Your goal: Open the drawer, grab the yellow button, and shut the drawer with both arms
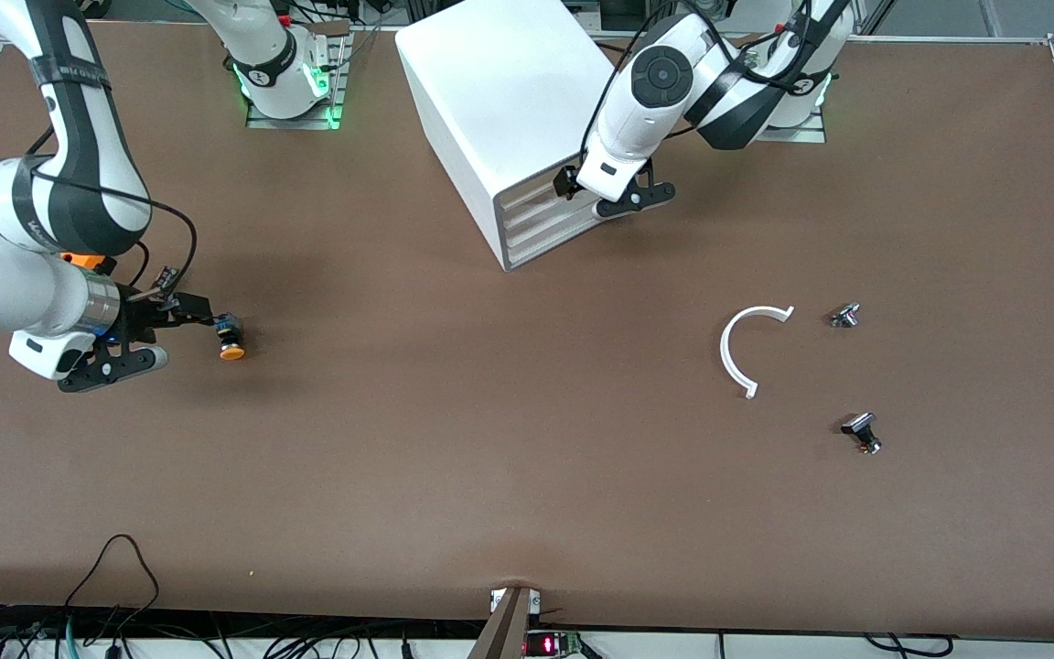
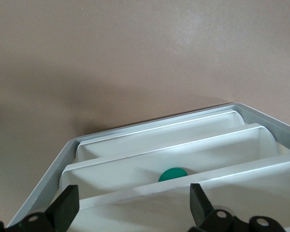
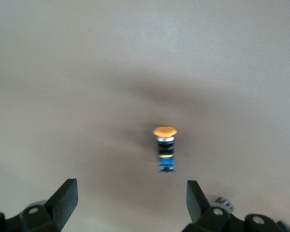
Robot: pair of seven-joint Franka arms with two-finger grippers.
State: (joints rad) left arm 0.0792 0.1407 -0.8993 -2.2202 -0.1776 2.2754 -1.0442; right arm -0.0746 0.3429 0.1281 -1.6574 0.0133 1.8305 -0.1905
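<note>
Right gripper (image 3: 128,200) sits wide open near the right arm's end of the table, the button (image 1: 231,344) lying loose well below its fingertips. Left gripper (image 2: 130,205), jaws also spread, hovers at the cabinet's (image 1: 490,101) drawer (image 2: 193,181) fronts, all pushed in.

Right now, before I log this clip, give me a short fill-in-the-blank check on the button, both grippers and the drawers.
1. The button lies on the ____, not in a drawer.
2. The right gripper has its fingers ____ around no object.
3. The left gripper is at the front of the white ____.
4. The button's cap is ____ in colour.

Missing words: table; open; cabinet; orange
</note>
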